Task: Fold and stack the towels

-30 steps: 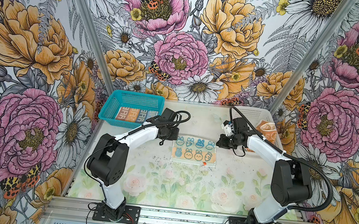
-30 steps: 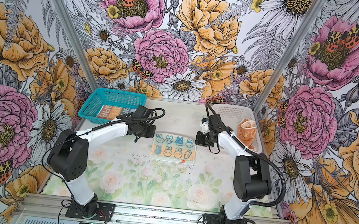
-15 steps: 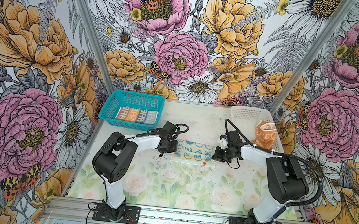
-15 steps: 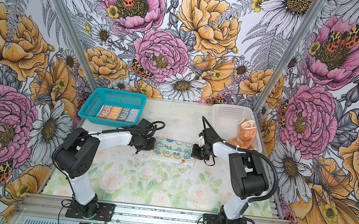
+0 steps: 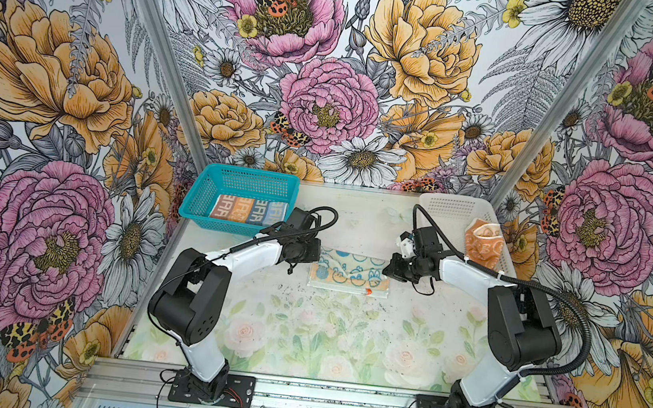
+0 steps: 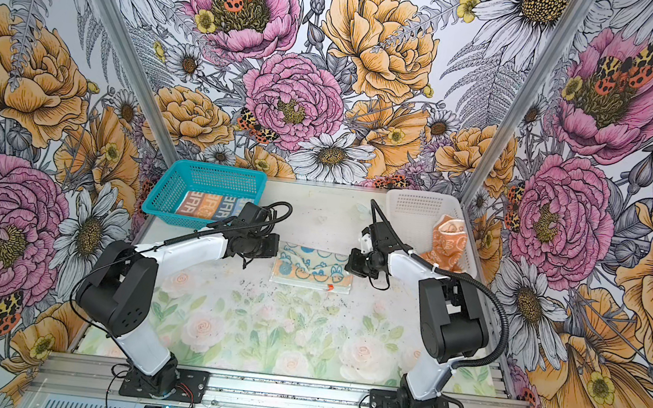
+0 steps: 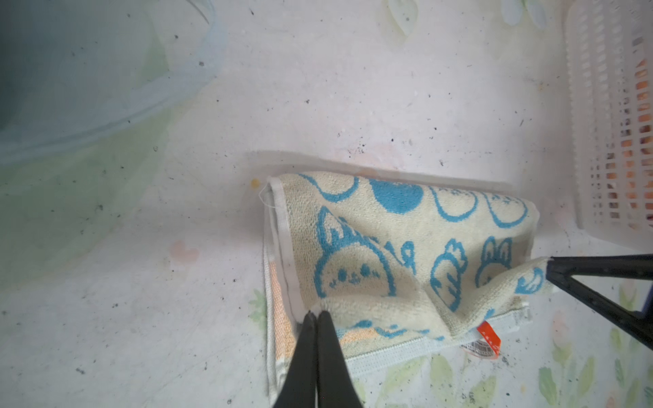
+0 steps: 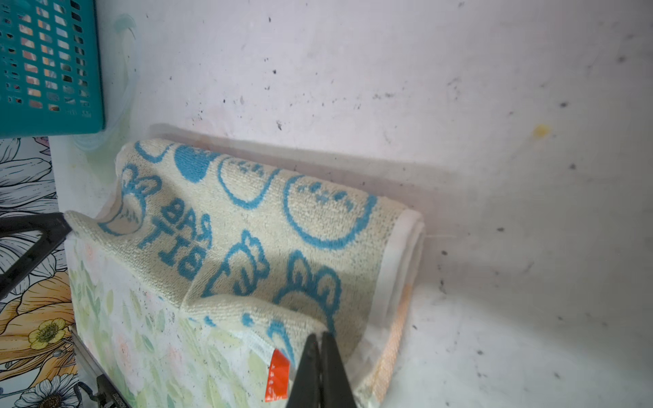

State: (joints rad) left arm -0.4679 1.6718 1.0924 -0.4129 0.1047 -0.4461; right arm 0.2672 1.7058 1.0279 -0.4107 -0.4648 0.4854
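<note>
Black pointed tips of the left gripper are pinched shut on one corner of a cream terry towel with blue bunny prints and "RABBIT" lettering. The right gripper is clamped the same way on the next corner along the same edge. Between the two grips the lifted edge sags a little. Under it lies the rest of the same towel, flat, with a small orange sewn-in label showing at its hem. Holding both corners at once probably keeps the edge level, so the raised half can be laid squarely over the lower half. The fold looks about half made.

In both top views this towel sits at the centre of the pale floral table, with one arm reaching in from each side.

Towels number three. A striped orange, blue and grey one lies folded in the teal plastic mesh basket at the table's upper left. A crumpled orange one with white bunnies waits in the white plastic mesh basket at the upper right. Baskets number two, and so do the grippers. By this reckoning, one towel is done, one is in hand and one remains.
</note>
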